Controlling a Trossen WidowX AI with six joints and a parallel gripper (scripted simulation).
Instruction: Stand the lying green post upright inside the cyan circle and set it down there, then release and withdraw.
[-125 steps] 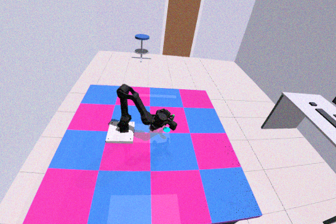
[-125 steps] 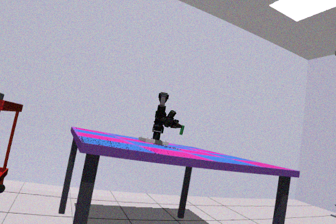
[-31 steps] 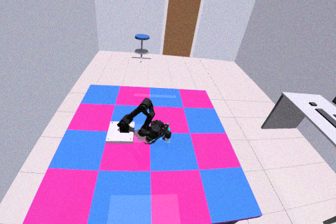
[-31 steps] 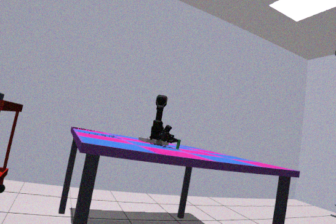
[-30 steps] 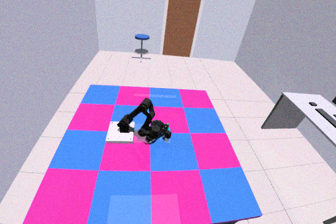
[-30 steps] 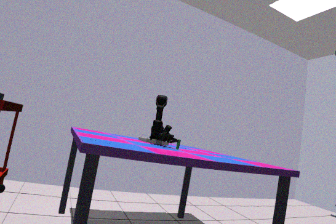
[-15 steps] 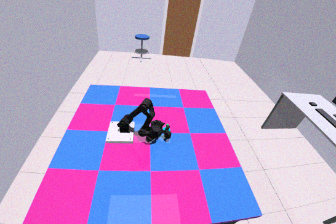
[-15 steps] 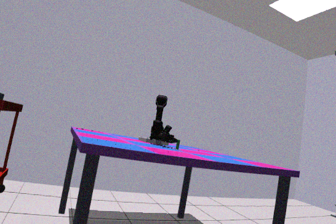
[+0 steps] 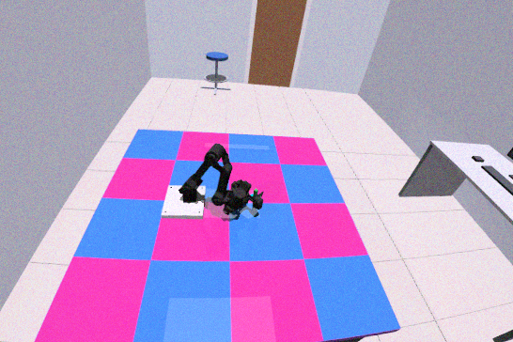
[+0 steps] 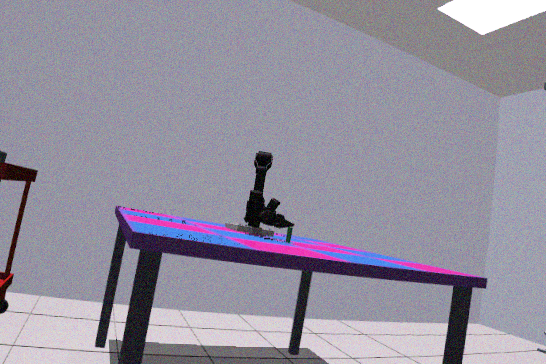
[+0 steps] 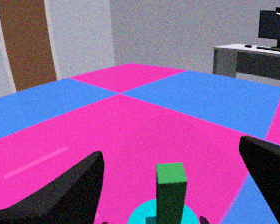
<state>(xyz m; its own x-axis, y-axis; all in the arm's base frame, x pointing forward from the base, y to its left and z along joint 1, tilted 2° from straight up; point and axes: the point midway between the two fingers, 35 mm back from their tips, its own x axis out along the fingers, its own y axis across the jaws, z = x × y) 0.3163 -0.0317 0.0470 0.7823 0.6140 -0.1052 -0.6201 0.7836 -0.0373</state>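
Note:
My gripper (image 11: 173, 151) (image 9: 254, 198) is open. Its two dark fingers stand wide apart on either side of the post and do not touch it. In the top and exterior views the arm bends low over the chequered pink and blue table top (image 9: 329, 234) (image 10: 350, 259), with the post at its fingertips.
The arm's white base plate (image 9: 176, 210) lies to the left of the post. A grey desk (image 9: 451, 163) (image 11: 257, 59) with a monitor (image 11: 273, 26) stands off to the right, beyond the table. A blue stool (image 9: 216, 67) and a brown door (image 9: 277, 23) are at the back.

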